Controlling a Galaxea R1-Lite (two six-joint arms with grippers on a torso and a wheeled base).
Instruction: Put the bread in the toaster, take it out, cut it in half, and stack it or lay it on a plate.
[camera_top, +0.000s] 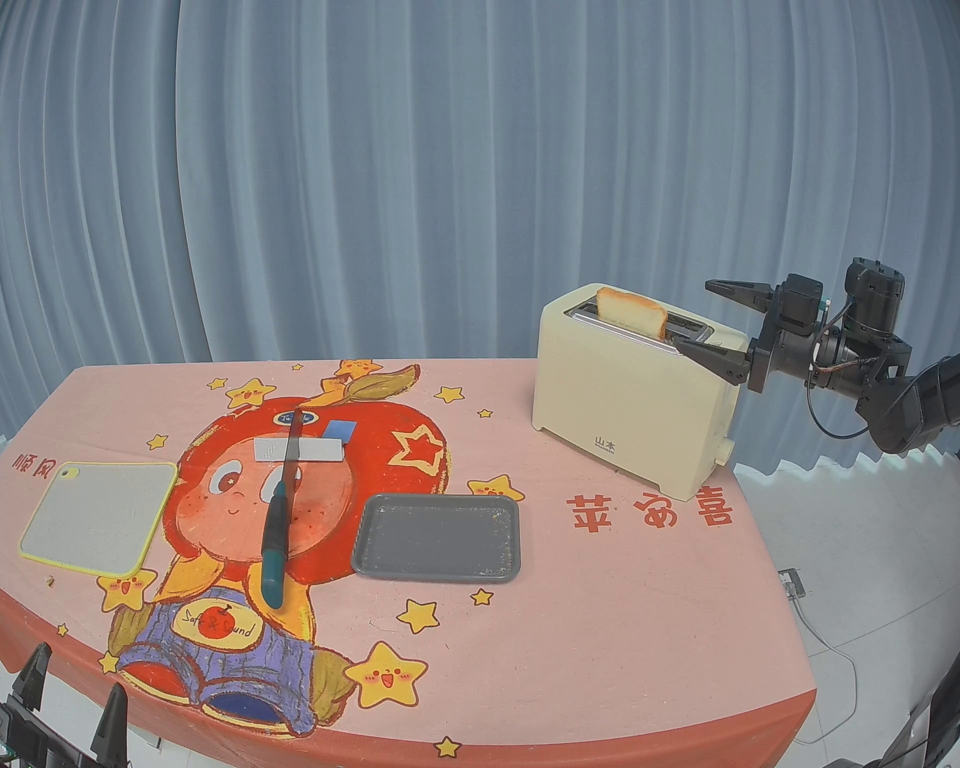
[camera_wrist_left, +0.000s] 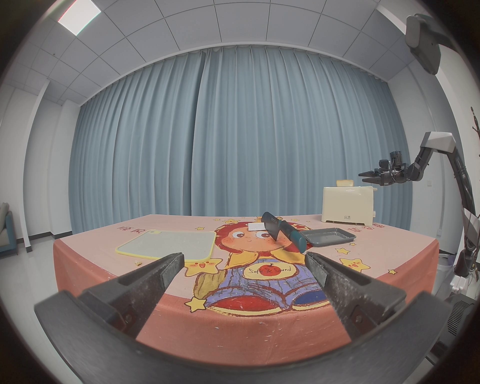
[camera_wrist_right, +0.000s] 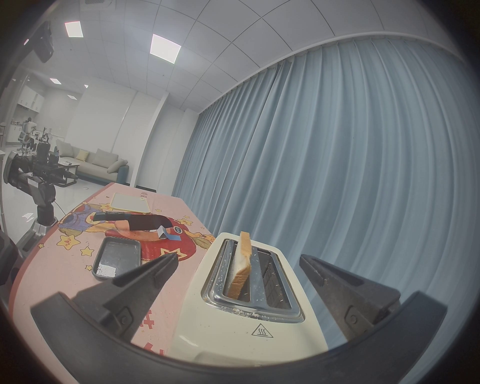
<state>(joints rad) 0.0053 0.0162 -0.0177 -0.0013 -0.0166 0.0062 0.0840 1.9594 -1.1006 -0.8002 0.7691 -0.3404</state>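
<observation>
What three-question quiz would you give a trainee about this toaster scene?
1. True or false: the bread stands in a slot of the toaster, its top poking out.
2. Pick one. The right claw is: A) open, beside the toaster's top; B) shut on the bread; C) resting on the table.
3. Fill in: the knife lies between the cutting board and the grey ____.

Key: 1 true; 2 A; 3 tray.
</observation>
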